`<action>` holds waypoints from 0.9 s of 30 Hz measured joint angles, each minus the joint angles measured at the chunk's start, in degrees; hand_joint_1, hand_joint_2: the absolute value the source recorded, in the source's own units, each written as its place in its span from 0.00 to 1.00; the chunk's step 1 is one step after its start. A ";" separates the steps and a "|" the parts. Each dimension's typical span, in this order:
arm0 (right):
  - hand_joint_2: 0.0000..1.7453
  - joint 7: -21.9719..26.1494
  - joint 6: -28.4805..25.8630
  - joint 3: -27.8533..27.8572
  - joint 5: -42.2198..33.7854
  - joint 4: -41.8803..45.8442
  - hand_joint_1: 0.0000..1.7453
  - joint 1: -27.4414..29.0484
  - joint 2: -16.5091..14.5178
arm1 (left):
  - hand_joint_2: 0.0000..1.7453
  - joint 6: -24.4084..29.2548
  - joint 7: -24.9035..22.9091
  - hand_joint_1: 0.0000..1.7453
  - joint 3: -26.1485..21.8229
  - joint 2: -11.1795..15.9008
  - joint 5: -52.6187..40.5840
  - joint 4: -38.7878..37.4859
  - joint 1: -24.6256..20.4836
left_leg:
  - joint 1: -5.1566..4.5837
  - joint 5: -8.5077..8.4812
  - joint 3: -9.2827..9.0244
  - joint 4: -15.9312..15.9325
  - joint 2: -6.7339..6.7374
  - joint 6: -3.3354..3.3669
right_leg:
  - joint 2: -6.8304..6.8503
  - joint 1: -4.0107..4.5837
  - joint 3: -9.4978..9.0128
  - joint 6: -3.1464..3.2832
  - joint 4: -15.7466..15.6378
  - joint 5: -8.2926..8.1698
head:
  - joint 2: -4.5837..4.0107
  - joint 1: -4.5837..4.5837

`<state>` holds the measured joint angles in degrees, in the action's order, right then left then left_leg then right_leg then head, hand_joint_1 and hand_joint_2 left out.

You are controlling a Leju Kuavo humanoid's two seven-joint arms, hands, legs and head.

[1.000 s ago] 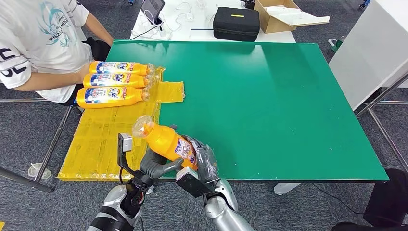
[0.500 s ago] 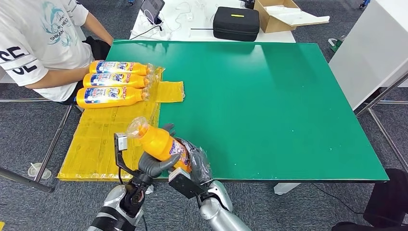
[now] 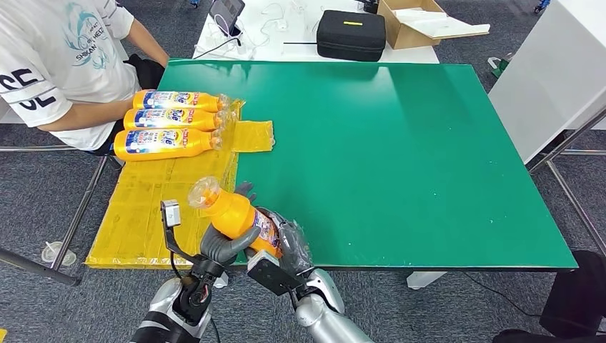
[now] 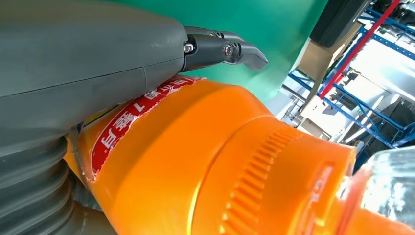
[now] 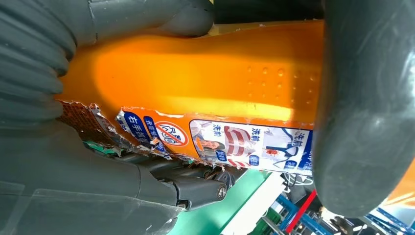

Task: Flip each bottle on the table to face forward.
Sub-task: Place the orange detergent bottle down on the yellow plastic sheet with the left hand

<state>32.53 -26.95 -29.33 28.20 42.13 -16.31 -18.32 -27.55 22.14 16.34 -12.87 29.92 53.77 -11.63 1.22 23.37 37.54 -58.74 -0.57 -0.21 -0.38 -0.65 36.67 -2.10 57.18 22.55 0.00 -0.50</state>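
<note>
I have the bottle (image 3: 239, 214) held in both robot hands at the near edge of the surface (image 3: 400, 143): right robot hand (image 3: 289, 246) wraps its base, left robot hand (image 3: 225, 244) cradles the body from beneath. Its long axis runs from 5 o'clock up to 11 o'clock, cap leading. Three bottles (image 3: 168, 120) lie side by side at 11 o'clock, on the yellow sheet (image 3: 143, 207).

The held orange plastic bottle (image 5: 205, 73) carries a label with Chinese characters, "洗前" (small, partly legible). The person's white T-shirt (image 3: 50, 50) reads "SHIKAN".
</note>
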 joint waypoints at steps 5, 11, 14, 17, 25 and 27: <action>1.00 -0.70 0.00 -0.03 -0.04 -0.31 1.00 -0.56 -0.09 | 1.00 0.30 1.40 1.00 0.17 -0.04 -2.73 0.30 0.11 | 0.00 0.00 0.00 0.00 0.00 0.00 | 0.00 0.00 0.00 0.00 0.00 0.00 | 0.01 0.01; 1.00 -1.08 -0.18 0.08 -0.64 -0.39 1.00 -0.75 -0.11 | 1.00 1.09 3.88 1.00 1.07 -0.02 -7.54 0.34 -0.11 | 0.00 0.00 0.00 0.00 0.00 0.00 | 0.00 0.00 0.00 0.00 0.00 0.00 | 0.00 0.00; 1.00 -1.42 -0.24 0.26 -1.10 -0.39 1.00 -0.74 -0.11 | 1.00 2.13 4.39 1.00 1.16 -0.02 -7.90 0.57 -0.16 | 0.00 0.00 0.00 0.00 0.00 0.00 | 0.00 0.00 0.01 0.00 0.00 0.00 | 0.01 0.01; 1.00 -1.52 -0.37 0.39 -1.23 -0.38 0.74 -0.75 -0.11 | 1.00 2.76 4.34 1.00 1.09 -0.02 -8.04 1.08 -0.12 | 0.00 0.00 0.00 0.00 0.00 0.00 | 0.00 0.00 0.00 0.00 0.00 0.00 | 0.01 0.01; 0.00 -1.99 -1.28 0.98 -2.10 0.69 0.00 -0.89 -0.10 | 1.00 4.85 4.37 1.00 0.23 -0.03 -7.75 3.17 -0.11 | 0.00 0.00 0.00 0.00 0.01 0.00 | 0.00 0.00 0.02 0.00 0.00 0.00 | 0.01 -0.01; 0.00 -2.22 -1.66 1.61 -2.90 2.48 0.00 -0.72 0.01 | 1.00 6.94 4.88 1.00 -0.53 -0.05 -8.11 4.19 -0.24 | 0.00 -0.01 0.00 0.00 0.01 0.00 | 0.00 0.00 0.03 0.00 0.00 0.00 | 0.01 0.00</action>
<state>30.31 -28.61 -27.72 25.30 44.61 -17.03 -18.31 -20.61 27.01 15.80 -12.93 21.81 57.96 -11.87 1.22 23.36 37.55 -58.74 -0.56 -0.21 -0.38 -0.65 36.69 -2.10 57.18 22.55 0.01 -0.50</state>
